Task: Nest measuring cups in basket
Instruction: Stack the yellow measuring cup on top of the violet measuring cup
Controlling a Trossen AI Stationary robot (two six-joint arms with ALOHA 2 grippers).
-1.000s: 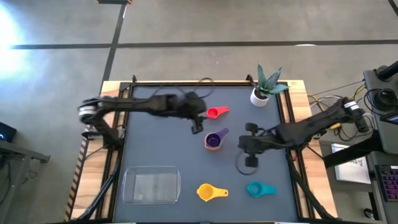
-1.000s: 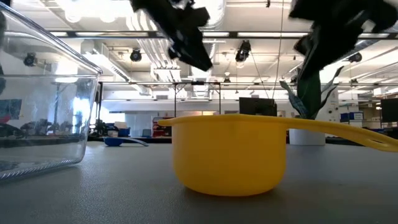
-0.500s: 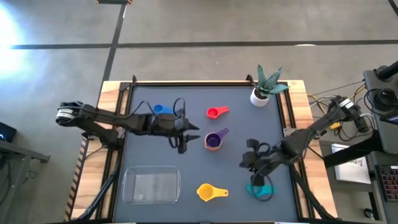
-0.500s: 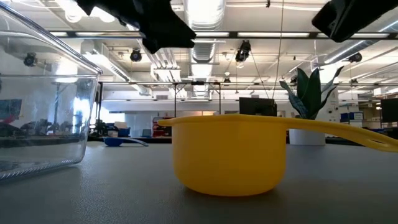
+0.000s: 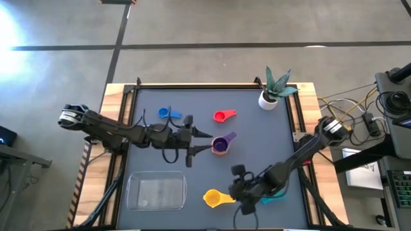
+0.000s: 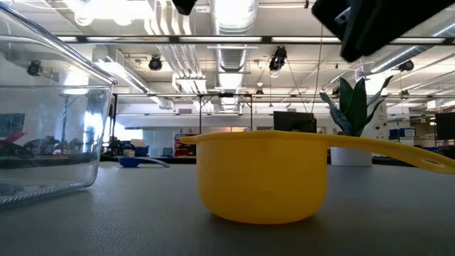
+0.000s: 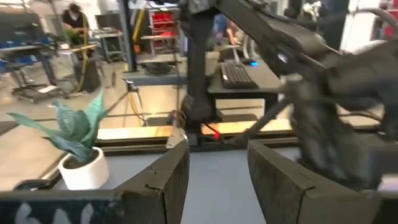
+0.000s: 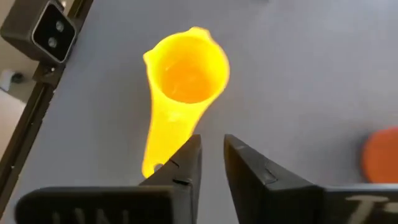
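Observation:
Near the table's near edge, the yellow cup (image 5: pixel 212 197) (image 6: pixel 261 178) (image 8: pixel 186 73) sits upright on its base, handle toward the right. My right gripper (image 5: pixel 236 191) (image 8: pixel 210 163) hovers open above the handle's free end (image 8: pixel 155 155) without touching it. My left gripper (image 5: pixel 204 142) (image 7: pixel 217 177) is open, just left of the purple cup (image 5: pixel 222 144), which sits inside an orange cup. The blue cup (image 5: pixel 168 113) and red cup (image 5: pixel 223 116) lie farther back. The teal cup (image 5: pixel 275 199) is partly hidden under the right arm. The clear basket (image 5: pixel 156 191) (image 6: pixel 43 121) stands near left. No green cup shows.
A white plant pot (image 5: pixel 268 98) (image 7: pixel 81 168) stands at the far right corner. An orange round thing (image 8: pixel 380 155) shows at the edge of the right wrist view. Bare mat lies between the basket and the yellow cup, and along the table's right side.
My right gripper has travelled from mid-table toward the near edge, passed over the teal cup, then swung left to above the yellow cup's handle. My left gripper has drawn back from beside the red cup toward the near side, stopping left of the purple cup and uncovering the blue cup.

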